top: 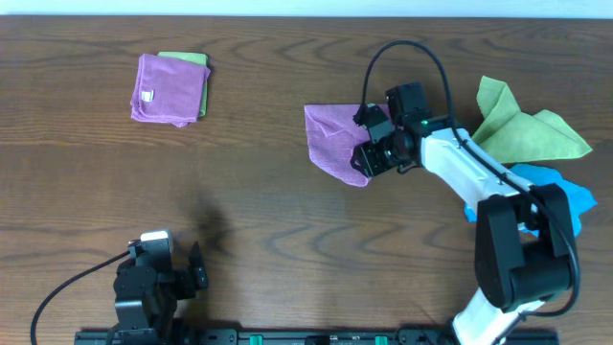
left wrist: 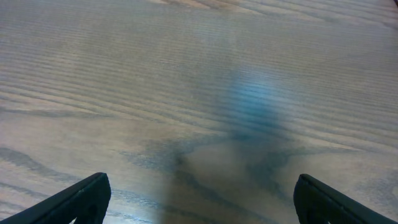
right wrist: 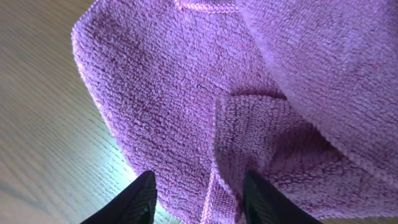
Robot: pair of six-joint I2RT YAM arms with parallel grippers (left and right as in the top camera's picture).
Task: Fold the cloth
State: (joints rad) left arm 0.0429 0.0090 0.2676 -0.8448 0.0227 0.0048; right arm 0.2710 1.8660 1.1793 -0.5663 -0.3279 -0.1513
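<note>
Overhead: purple cloth lies rumpled on the table right of centre, with my right gripper down on its right edge. My left gripper sits at lower left, well apart (folded stack at upper left, green cloth and blue cloth at far right). Left wrist: my fingers are spread wide at the bottom corners, only bare wood between them. Right wrist: my fingers are partly apart, straddling a raised ridge of the purple cloth, with a gap on the left side and nothing clamped.
</note>
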